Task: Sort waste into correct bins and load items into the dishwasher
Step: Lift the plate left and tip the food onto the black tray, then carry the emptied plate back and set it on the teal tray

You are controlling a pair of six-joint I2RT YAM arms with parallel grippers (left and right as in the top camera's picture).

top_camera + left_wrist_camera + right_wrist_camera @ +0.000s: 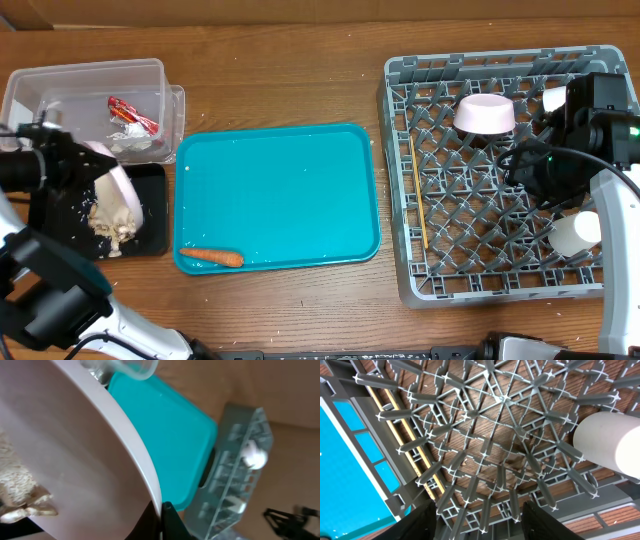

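Serving tray (290,190) sits between the tub (70,85) and the dish rack (470,200).

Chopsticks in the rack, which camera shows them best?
The right wrist view: the chopsticks lie close up on the dish rack floor, both sticks distinct. Overhead shows them as one thin line. The left wrist view shows the rack far off, chopsticks indiscernible.

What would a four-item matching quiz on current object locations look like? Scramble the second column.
Things:
1. red wrapper
2. orange stick
3. chopsticks
4. plate

Places:
A. gripped by the left end effector
B. in the grey rack
C. in the clear tub
D. on the teal tray

Pairs: 1-C, 2-D, 3-B, 4-A
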